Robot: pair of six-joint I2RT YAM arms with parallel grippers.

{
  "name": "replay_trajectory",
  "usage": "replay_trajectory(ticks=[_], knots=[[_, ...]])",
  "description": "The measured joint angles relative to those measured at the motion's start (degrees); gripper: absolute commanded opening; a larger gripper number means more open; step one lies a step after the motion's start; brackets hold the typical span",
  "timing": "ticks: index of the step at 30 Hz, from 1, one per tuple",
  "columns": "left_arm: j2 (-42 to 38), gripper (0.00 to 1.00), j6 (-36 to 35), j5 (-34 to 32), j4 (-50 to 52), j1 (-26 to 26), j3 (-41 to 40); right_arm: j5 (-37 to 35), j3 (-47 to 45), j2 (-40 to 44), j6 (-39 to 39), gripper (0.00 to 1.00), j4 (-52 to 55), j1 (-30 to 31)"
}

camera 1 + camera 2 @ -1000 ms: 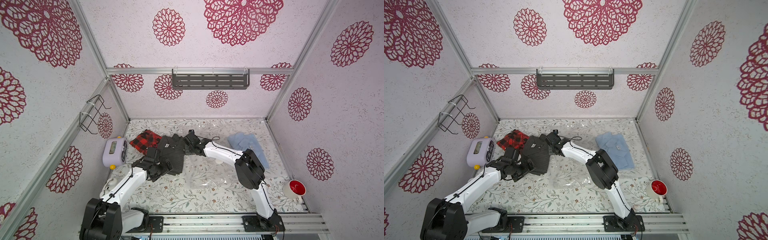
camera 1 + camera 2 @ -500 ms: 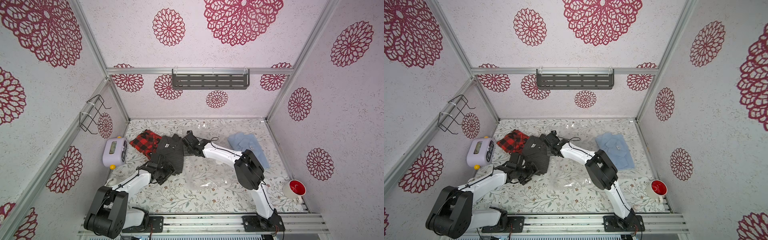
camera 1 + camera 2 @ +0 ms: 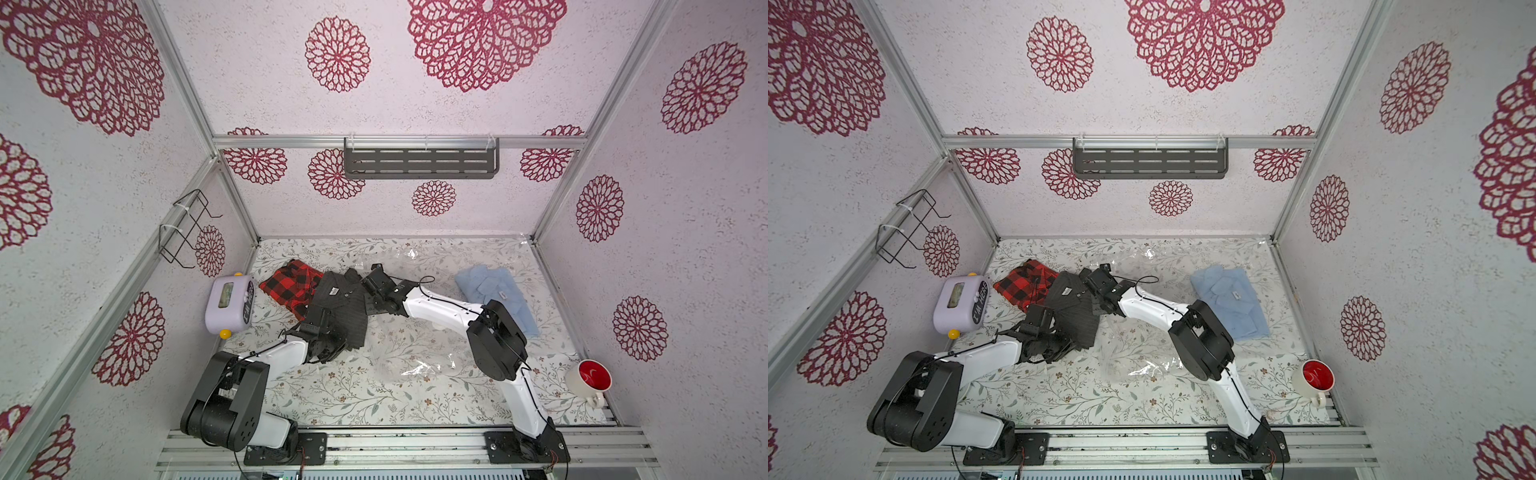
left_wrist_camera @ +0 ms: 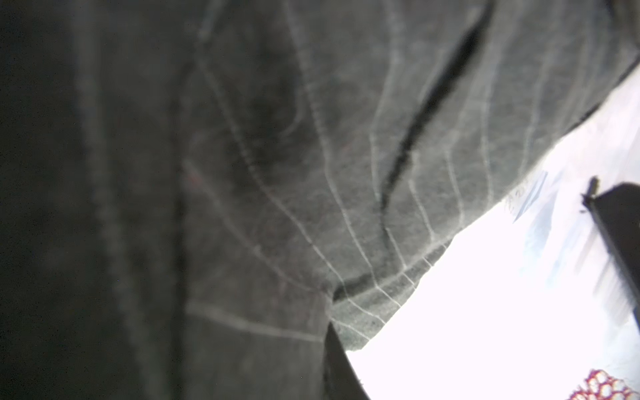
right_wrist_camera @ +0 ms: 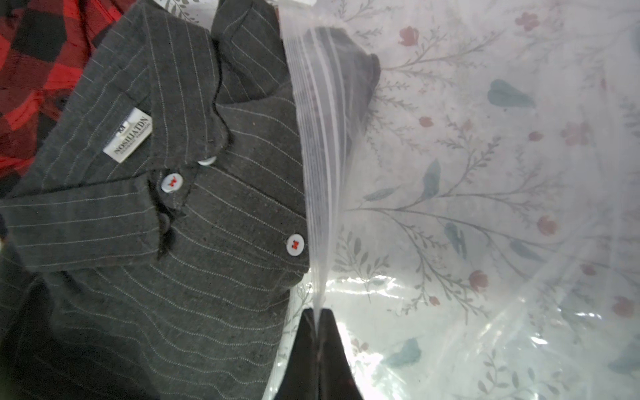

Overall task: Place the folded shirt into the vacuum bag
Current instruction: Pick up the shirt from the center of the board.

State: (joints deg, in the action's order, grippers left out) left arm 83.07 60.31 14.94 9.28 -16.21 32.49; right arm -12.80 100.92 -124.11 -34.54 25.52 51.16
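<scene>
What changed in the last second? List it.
The left arm folded back toward its base, and the left gripper slid to the near edge of the grey pinstriped shirt and began closing on it. Unchanged: right gripper clamped on the vacuum bag; red plaid shirt, blue shirt, mug.

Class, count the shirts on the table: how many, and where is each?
3. The red-and-black plaid shirt lies back left; the grey pinstriped shirt overlaps its right edge; the light blue shirt lies back right. Others may be hidden.
</scene>
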Motion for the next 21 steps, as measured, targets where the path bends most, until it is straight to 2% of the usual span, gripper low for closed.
replay_trajectory(ticks=[2,7,16,21], knots=[[-0.02,0.0,-0.09,0.04,-0.04,0.0,0.02,0.0,0.0,0.0,0.0,0.0,0.04,0.0],[-1.14,0.0,0.15,1.16,0.46,0.0,0.22,0.0,0.0,-0.02,0.0,0.0,0.04,0.0],[-10.21,0.0,2.82,5.2,2.36,-0.17,3.26,-0.02,0.02,-0.04,0.0,0.0,0.09,0.0],[-11.98,0.0,4.39,6.25,2.08,-1.6,3.91,0.0,0.35,-0.04,0.0,0.0,0.55,0.02]])
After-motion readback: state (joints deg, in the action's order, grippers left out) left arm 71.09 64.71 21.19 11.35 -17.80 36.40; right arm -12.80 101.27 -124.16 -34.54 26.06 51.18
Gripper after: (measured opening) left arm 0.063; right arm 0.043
